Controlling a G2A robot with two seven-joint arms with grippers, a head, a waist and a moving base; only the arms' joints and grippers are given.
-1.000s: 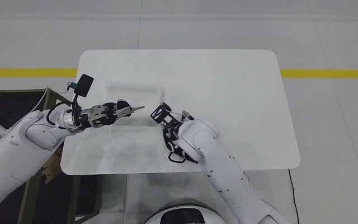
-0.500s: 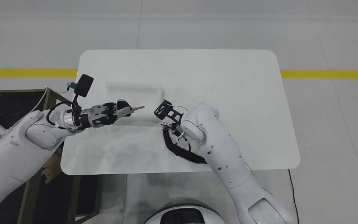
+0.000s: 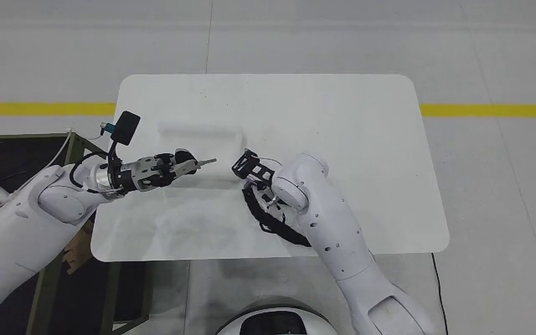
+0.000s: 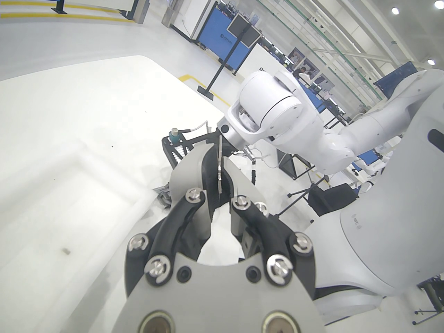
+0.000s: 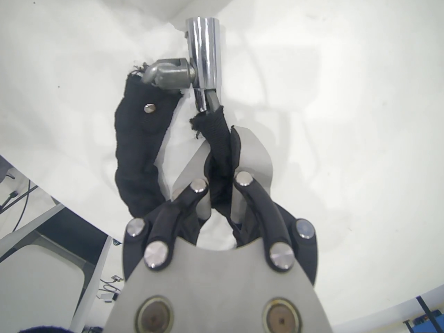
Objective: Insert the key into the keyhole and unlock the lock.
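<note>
R arm has re-posed since 1 s ago: its bulky joint has swung up and away from the table's near edge, while the R gripper (image 3: pixel 249 165) has barely shifted sideways. Over the last 0.5 s the R gripper has come down and closed on the chain sleeve, the hanging chain loop settling a bit. L arm and its key have not moved in any of the 3 top frames.

L gripper (image 4: pixel 215 166) hovers over the table (image 3: pixel 352 126) near its left side, fingers closed tight on the key (image 4: pixel 220 169). We see the key blade poking out past the fingertips, pointing toward the R gripper.

R gripper sits approx. mid-table, near the front edge, fingers pinched shut on the black chain sleeve (image 5: pixel 218 140), just behind the chrome lock cylinder (image 5: pixel 204 53). Cylinder sticks out beyond the fingertips, above the white tabletop. The chain's other end has a grey metal fitting (image 5: pixel 171 72) plugged into the cylinder's side, so the lock is still closed. Rest of the sleeve loops back under the R gripper.

Key and cylinder are near each other but apart, w/ a clear gap in the top view. Key not yet in the keyhole. We can't make out the keyhole itself.
</note>
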